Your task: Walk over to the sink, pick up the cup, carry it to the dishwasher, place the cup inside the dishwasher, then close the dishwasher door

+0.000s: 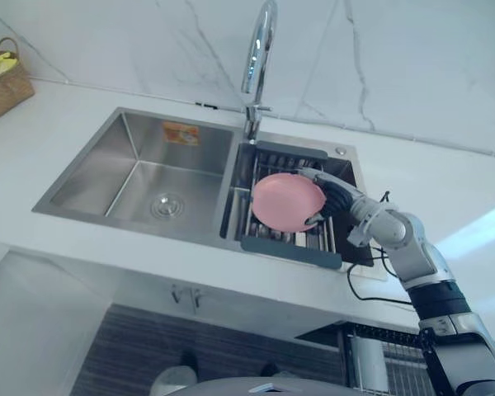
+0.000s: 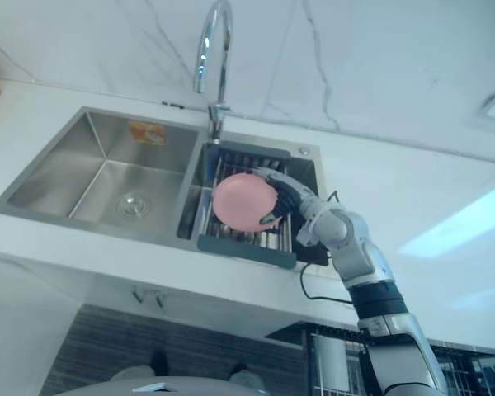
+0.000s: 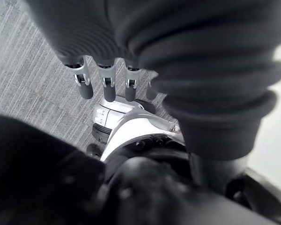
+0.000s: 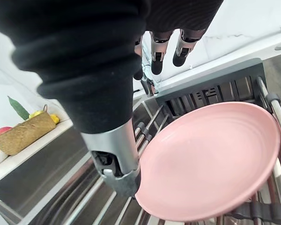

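Observation:
No cup is to be seen; a round pink plate [image 1: 285, 202] stands tilted over the grey drying rack [image 1: 289, 245] in the sink's right basin. My right hand [image 1: 338, 198] reaches in from the right and is open at the plate's right edge, fingers clear of it. In the right wrist view the thumb [image 4: 117, 173] presses the rim of the plate [image 4: 210, 164] while the fingers [image 4: 157, 58] reach past its far side. My left hand [image 3: 105, 79] hangs by my side over the grey floor, fingers straight and holding nothing.
The steel left basin [image 1: 140, 177] holds only its drain. A tall chrome faucet [image 1: 260, 49] rises behind the divider. A woven basket [image 1: 0, 82] with fruit sits on the white counter at far left. A wire rack [image 1: 379, 355] shows below the counter at lower right.

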Motion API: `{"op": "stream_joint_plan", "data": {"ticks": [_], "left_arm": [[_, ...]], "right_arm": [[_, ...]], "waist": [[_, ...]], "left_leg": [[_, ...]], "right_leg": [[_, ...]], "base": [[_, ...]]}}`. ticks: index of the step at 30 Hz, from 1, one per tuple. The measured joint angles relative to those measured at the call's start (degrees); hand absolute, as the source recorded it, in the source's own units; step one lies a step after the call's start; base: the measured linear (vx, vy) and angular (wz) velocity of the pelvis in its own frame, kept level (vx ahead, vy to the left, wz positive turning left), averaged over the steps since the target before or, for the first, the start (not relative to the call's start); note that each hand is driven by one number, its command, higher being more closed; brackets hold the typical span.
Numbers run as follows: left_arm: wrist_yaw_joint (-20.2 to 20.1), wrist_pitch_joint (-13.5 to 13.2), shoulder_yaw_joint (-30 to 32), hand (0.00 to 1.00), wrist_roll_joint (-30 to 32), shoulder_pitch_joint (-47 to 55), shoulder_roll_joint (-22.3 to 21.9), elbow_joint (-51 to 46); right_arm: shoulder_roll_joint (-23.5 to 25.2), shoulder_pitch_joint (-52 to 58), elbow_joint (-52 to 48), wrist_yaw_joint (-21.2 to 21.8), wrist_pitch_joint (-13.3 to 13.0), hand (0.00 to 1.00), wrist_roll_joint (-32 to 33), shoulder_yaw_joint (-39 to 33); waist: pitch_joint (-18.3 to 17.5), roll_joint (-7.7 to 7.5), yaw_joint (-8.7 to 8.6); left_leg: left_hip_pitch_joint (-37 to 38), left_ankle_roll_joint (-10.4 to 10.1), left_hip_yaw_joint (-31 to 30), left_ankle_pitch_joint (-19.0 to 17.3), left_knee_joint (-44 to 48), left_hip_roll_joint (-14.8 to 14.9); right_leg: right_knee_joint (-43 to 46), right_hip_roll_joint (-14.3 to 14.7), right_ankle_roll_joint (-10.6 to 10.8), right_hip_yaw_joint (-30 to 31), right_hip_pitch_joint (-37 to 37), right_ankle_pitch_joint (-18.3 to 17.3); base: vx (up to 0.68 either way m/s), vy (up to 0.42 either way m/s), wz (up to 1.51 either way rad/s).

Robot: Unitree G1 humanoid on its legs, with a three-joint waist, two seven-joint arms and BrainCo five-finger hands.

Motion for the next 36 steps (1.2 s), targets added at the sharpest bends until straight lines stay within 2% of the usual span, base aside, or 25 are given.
{"op": "stream_joint_plan", "data": {"ticks": [3, 7, 10, 16, 20, 26, 32, 36], "left_arm": [[-0.15, 0.27, -1.15, 0.0, 0.05, 0.17, 0.03, -0.19], [3.6, 2.67, -1.63, 0.0, 0.7, 0.25, 0.0, -0.64], [4.5, 4.15, -1.6, 0.0, 0.67, 0.24, 0.01, -1.0], [4.73, 4.56, -1.5, 0.0, -0.09, 0.24, 0.02, -1.03], [4.78, 4.89, -1.49, 0.0, -0.08, 0.21, 0.02, -1.06], [4.54, 5.15, -1.42, 0.0, -0.07, 0.18, 0.01, -1.58], [4.41, 5.19, -1.43, 0.0, -0.05, 0.18, 0.0, -1.65], [4.39, 4.61, -1.51, 0.0, -0.11, 0.22, 0.03, -1.63]], "right_arm": [[0.07, 0.0, 0.05, -1.93, -0.13, 0.0, -3.51, 0.0], [0.45, 0.0, 1.17, -2.72, -0.29, 0.0, -7.43, 0.01], [0.66, 0.0, 3.41, -3.18, -0.24, 0.0, -10.12, 0.84], [1.32, 0.27, 7.08, -4.41, -0.22, 0.0, -13.27, 2.58], [1.68, 0.55, 10.95, -7.07, -0.43, 0.0, -15.57, 3.45], [2.71, 0.64, 14.76, -10.76, -0.11, 0.0, -20.06, 3.96], [4.29, 0.73, 17.79, -17.28, 0.02, 0.0, -23.8, 6.04], [4.33, 0.62, 18.91, -20.37, 1.36, 0.0, -26.59, 5.99]], "waist": [[-0.22, 0.37, 0.11], [-0.51, 0.82, 0.14], [-0.62, 0.88, 0.16], [-0.86, 0.87, 0.42], [-0.89, 0.88, 0.39], [-0.95, 0.88, 1.27], [-0.96, 0.92, 2.0], [-1.0, 0.88, 2.1]], "left_leg": [[-0.43, -0.08, -0.1, 0.09, 0.0, -0.02], [-0.67, -0.22, -0.16, 0.17, -0.19, -0.02], [-0.72, -0.25, -0.17, 0.19, -0.27, -0.01], [-0.79, -0.24, -0.27, 0.2, -0.28, -0.03], [-1.22, -0.19, -1.72, 0.53, -0.3, -0.29], [-1.71, -0.28, -3.1, 0.84, -0.3, -0.35], [-1.82, -0.23, -3.71, 0.97, -0.32, -0.47], [-1.94, -0.18, -4.66, 1.13, -0.34, -0.75]], "right_leg": [[-0.14, 0.0, -0.06, -0.07, -0.29, 0.25], [-0.35, 0.04, -0.11, -0.09, -0.45, 0.49], [-0.35, 0.04, -0.14, -0.05, -0.54, 0.54], [-0.35, 0.02, -0.12, -0.15, -0.57, 0.54], [-0.38, -0.1, 0.03, -1.56, -0.18, 0.43], [-0.44, -0.1, 0.04, -2.91, 0.1, 0.4], [-0.42, -0.19, 0.15, -3.72, 0.4, 0.2], [-0.42, -0.37, 0.24, -4.62, 0.82, 0.13]], "base": [[0.0, 0.0, 0.0], [0.0, 0.0, 0.0], [0.0, 0.0, 0.0], [0.0, 0.0, 0.0], [0.02, 0.01, 0.15], [0.01, 0.008, 0.14], [0.01, 0.011, 0.07], [0.01, 0.016, 0.12]]}}
